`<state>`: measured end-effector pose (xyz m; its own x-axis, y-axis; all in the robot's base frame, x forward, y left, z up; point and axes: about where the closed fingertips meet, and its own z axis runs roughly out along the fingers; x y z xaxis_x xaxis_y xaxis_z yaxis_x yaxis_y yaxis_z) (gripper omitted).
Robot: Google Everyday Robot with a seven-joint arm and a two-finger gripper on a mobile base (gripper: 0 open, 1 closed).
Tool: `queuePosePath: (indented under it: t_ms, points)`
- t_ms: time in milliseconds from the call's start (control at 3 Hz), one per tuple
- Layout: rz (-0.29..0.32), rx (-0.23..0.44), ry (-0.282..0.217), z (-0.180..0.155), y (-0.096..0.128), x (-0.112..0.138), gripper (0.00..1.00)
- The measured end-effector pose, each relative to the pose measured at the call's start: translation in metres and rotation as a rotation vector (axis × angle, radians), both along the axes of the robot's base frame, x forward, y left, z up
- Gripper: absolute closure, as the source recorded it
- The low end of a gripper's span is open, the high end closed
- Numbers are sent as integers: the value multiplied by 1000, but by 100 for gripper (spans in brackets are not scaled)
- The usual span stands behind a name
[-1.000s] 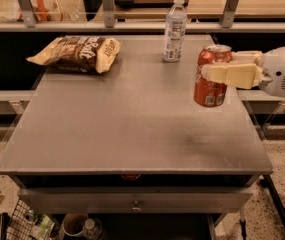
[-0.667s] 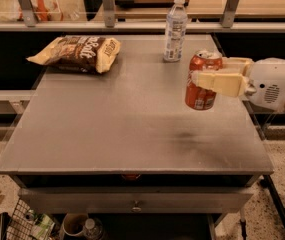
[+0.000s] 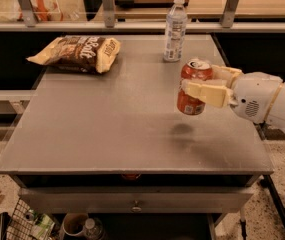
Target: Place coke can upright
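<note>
The coke can (image 3: 193, 73) is red-orange with a silver top. It is held nearly upright, tilted slightly, in the air above the right part of the grey table (image 3: 107, 129). Its shadow lies on the table below it. My gripper (image 3: 197, 84) comes in from the right on a white arm (image 3: 267, 101). Its cream fingers (image 3: 207, 91) are shut around the middle of the can.
A clear water bottle (image 3: 175, 29) with a white cap stands at the back of the table, behind the can. A chip bag (image 3: 77, 54) lies at the back left. Shelving rails run behind the table. A wire basket (image 3: 27, 224) sits below at the front left.
My gripper has carried the can to the left and lowered it slightly. The bottle and the chip bag have not moved.
</note>
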<state>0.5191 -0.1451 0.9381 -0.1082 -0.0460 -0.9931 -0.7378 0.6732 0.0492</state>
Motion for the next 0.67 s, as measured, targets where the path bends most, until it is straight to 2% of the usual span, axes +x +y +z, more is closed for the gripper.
queuePosePath:
  t_ms: [667]
  points:
    - [-35,-61,-65,-25,10,2,100]
